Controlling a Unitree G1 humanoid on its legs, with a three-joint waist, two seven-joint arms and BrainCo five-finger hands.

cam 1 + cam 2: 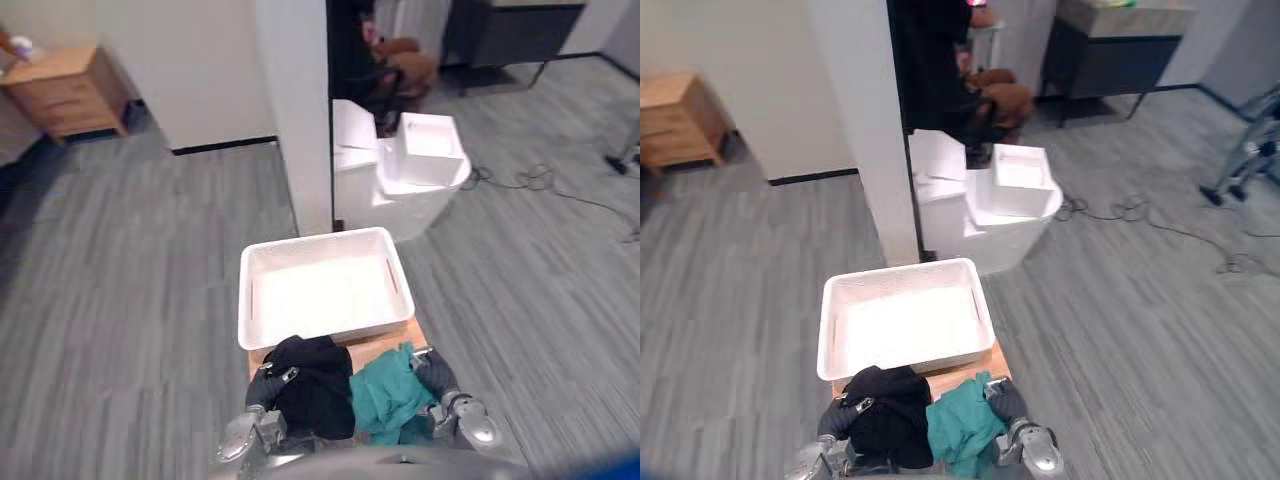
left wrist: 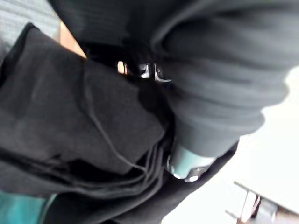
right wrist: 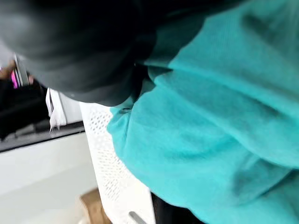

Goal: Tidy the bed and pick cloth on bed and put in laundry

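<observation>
basket [image 1: 318, 241]: white, rectangular, slotted side walls, empty; sits on a low wooden worktop [image 1: 398, 337] on the grey plank floor.
black cloth [image 1: 318, 385]: outside the basket, bunched at its near rim on the left; top fold just reaches the rim. Can't tell whether it rests on the worktop or hangs clear of it.
teal cloth [image 1: 385, 398]: also outside the basket, bunched right of the black cloth and touching it, near the basket's near right corner.
left hand [image 1: 266, 383]: low at the near edge, dark cover against the left side of the black cloth. Its wrist view shows folds of black cloth packed against the cover and a few silver bits between them. Clenched or released: cannot tell.
right hand [image 1: 437, 375]: mirrors it on the right, cover against the teal cloth. Its wrist view has teal cloth draped past the cover, with the basket's perforated wall and a strip of wood beyond. Grip state: clenched.
pose: both arms come in from below, hands close together, the two cloths pressed between them.
background: white pillar [image 1: 295, 120] beyond the basket; stacked white bins [image 1: 425, 165] just past it to the right; wooden nightstand [image 1: 65, 90] far left.
hard to make out: brown shape in the dark gap behind the pillar.
</observation>
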